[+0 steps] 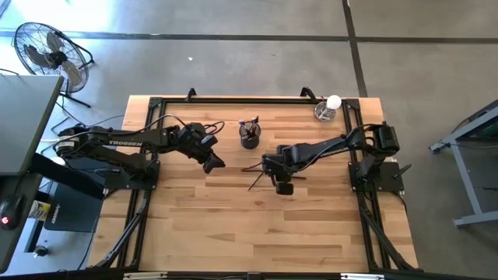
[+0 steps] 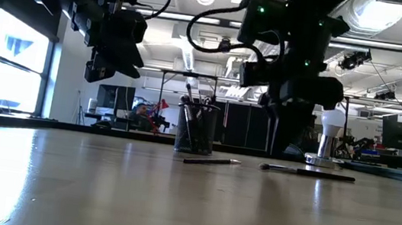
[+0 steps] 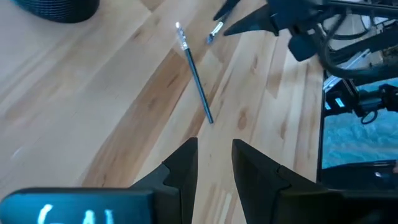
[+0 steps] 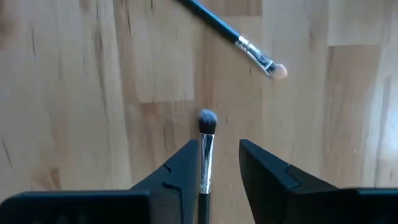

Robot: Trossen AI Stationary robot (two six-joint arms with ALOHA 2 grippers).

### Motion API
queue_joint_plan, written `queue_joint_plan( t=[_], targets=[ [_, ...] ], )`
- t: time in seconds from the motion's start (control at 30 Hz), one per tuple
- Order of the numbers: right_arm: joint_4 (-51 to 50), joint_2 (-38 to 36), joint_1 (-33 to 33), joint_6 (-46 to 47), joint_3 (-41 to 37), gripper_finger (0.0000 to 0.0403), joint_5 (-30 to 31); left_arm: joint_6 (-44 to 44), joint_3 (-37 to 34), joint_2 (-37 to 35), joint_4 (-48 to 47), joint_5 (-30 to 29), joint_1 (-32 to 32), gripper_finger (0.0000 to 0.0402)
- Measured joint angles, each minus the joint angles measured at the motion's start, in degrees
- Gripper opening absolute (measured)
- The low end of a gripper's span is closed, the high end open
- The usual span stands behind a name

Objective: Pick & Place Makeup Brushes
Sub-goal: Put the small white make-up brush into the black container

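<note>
Two makeup brushes lie flat on the wooden table. One, with a dark handle and a grey fluffy tip (image 4: 206,118), lies between the fingers of my open right gripper (image 4: 219,146), which points down at the table's middle (image 1: 282,177). The other (image 4: 233,36), thin with a pale tip, lies just beyond it; it also shows in the left wrist view (image 3: 198,81). More brushes stand upright in a black cup (image 1: 249,134). My left gripper (image 3: 215,144) (image 1: 210,159) hangs open above the table, left of the cup, with nothing between its fingers. My right gripper comes from above, its fingers along the grey-tipped brush. The handle (image 4: 204,168) runs right beside the inner side of one finger (image 4: 183,168). Whether it touches that finger I cannot tell. The brush lies on the table.
A clear glass with a white ball (image 1: 328,107) stands at the table's far right corner. A black frame (image 1: 233,99) runs along the far edge. The near half of the table (image 1: 249,233) is bare wood. A fan (image 1: 47,54) stands on the floor beyond the far left corner.
</note>
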Motion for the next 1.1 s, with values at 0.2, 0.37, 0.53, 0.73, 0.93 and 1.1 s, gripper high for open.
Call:
queue_joint_plan(
  t=[0.2,0.37,0.53,0.73,0.93,1.1],
  targets=[
    [3.2,0.0,-1.0,-1.7,-1.2,0.0123,-2.7,0.0,0.0,0.0,0.8,-2.4,-2.2,0.0097],
    [7.1,0.0,-1.0,-3.0,-2.8,0.0122,-2.3,-0.2,0.0,0.0,0.8,-3.0,-3.4,0.0097],
    [10.0,0.0,-1.0,-2.6,-5.8,0.0120,-2.3,-1.7,0.0,0.0,0.8,-3.3,-3.3,0.0097],
    [14.7,-0.5,-1.0,-2.0,-9.9,0.0093,-1.1,-1.8,0.0,0.0,2.5,-3.2,-3.4,0.0097],
    [20.7,-0.5,-1.0,0.0,-12.9,0.0024,-2.9,-2.0,0.0,0.0,4.7,-3.2,-3.4,0.0097],
    [21.1,-0.7,-1.0,0.4,-13.1,0.0008,-2.9,-2.1,0.0,0.0,6.0,-2.6,-3.4,0.0097]
  ],
)
